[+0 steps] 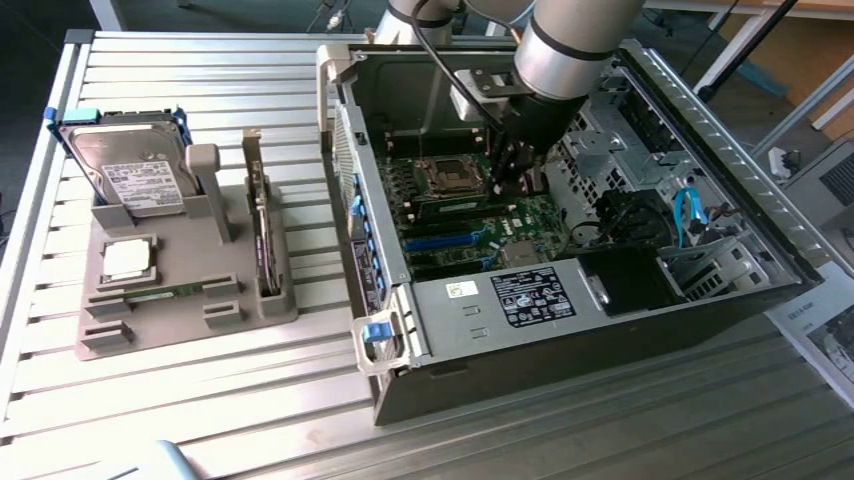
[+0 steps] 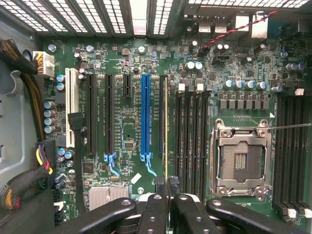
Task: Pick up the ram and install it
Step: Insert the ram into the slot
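My gripper (image 1: 513,183) reaches down into the open computer case (image 1: 400,330), just above the motherboard (image 1: 487,230). In the wrist view its fingers (image 2: 155,204) are shut on the ram (image 2: 165,126), a thin stick seen edge-on with its gold edge facing the board. The ram hangs between the blue slot (image 2: 145,117) and the bank of empty black memory slots (image 2: 192,141), parallel to them. I cannot tell whether it touches the board. The gripper (image 2: 166,189) hides the stick's near end.
An empty processor socket (image 2: 239,161) lies beside the memory slots, with more slots (image 2: 292,146) beyond. Cable bundles (image 2: 29,63) run along the case wall. Outside the case, a grey fixture (image 1: 234,315) holds a hard drive (image 1: 127,165), a silver chip (image 1: 127,258), another green stick (image 1: 167,292) and an upright card (image 1: 267,240).
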Available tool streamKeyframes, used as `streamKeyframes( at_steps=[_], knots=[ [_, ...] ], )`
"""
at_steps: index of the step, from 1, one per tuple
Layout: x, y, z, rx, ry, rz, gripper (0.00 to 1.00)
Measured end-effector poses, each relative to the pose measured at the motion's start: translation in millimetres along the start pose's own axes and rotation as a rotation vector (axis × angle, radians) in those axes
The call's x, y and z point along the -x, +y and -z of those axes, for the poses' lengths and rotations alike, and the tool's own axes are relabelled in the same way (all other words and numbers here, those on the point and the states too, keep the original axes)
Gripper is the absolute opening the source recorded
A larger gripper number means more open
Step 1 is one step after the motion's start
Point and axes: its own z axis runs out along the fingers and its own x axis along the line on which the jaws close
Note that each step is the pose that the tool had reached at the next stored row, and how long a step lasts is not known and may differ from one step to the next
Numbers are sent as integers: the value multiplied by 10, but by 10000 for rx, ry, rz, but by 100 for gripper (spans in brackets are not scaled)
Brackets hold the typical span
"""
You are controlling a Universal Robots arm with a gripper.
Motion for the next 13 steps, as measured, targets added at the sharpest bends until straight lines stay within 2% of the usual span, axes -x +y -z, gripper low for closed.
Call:
streamKeyframes(
  at_steps=[5,13],
  knots=[
    [59,-1,-18,-57,-7,-67,12],
    [64,0,-21,-78,0,-374,12]
  ],
)
